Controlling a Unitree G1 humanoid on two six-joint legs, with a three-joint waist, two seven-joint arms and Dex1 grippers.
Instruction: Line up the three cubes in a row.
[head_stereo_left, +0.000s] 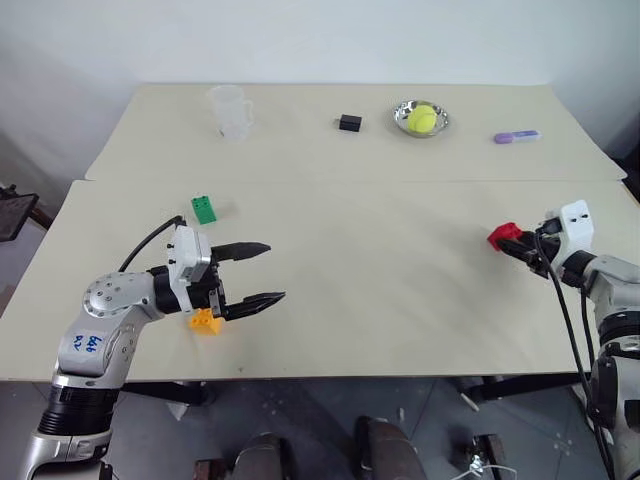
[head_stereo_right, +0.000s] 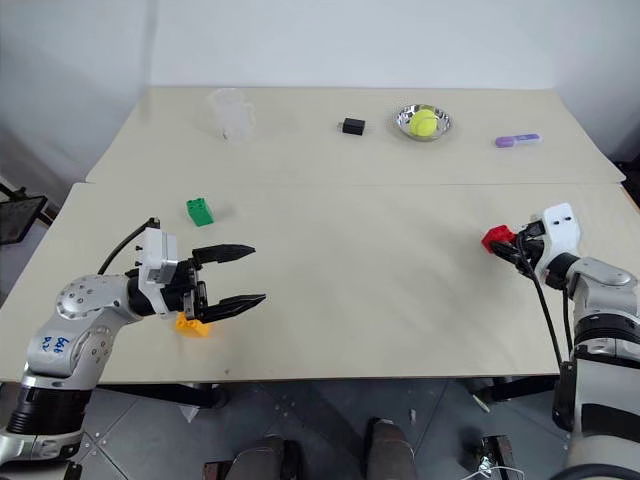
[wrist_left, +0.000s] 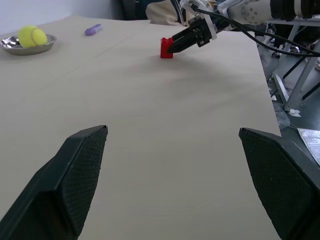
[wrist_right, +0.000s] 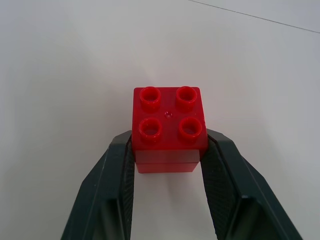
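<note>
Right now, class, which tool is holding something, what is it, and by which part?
The right tool grips the red studded plastic cube by its two opposite side faces, low on the block. The left tool is open, holding nothing.

bright even light, soft faint shadows; sharp focus

Blue scrawl on left arm sticker (head_stereo_left: 84, 346) (illegible); no other text

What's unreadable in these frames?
- Orange cube: partly behind the left end effector in both eye views.
- Red cube: side faces covered by right end effector fingers in right wrist view; whether it's lifted is unclear.
- Black block and purple stick: too small for detail.
</note>
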